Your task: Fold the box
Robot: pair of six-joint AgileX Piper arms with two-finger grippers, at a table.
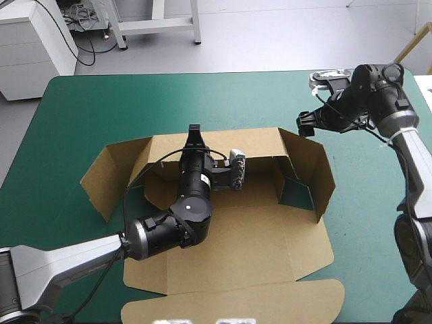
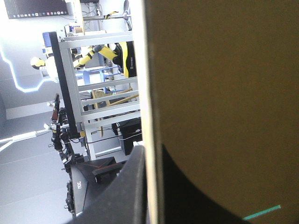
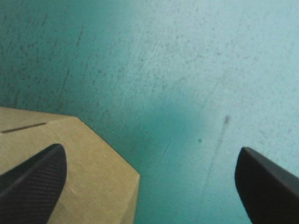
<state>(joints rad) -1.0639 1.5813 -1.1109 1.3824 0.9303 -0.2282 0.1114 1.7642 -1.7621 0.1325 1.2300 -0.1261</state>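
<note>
Pinching the rear wall of the box, the L gripper is all but closed w/ the board sheet between its black fingers. L wrist view agrees: board edge runs up between them. Box sits mid-table on the teal-green cover. Base is flat, rear wall up, L-end flap and R-end flap standing, lid flap flat at the box's near side. R gripper is spread wide, holding nothing, hovering just outside the box's rear-R corner. R wrist view shows a board corner under one finger, bare cover under the rest.

Risks, my read:
- Single pinch on rear wall, base unheld: a hard pull prob. drags or tips the whole box instead of folding it.
- Off-centre grip could bow the wall or crease it off the score line.
- R gripper coming down as placed may crush the board corner or knock the R-end flap outward, shoving the box sideways against the L grip.
</note>
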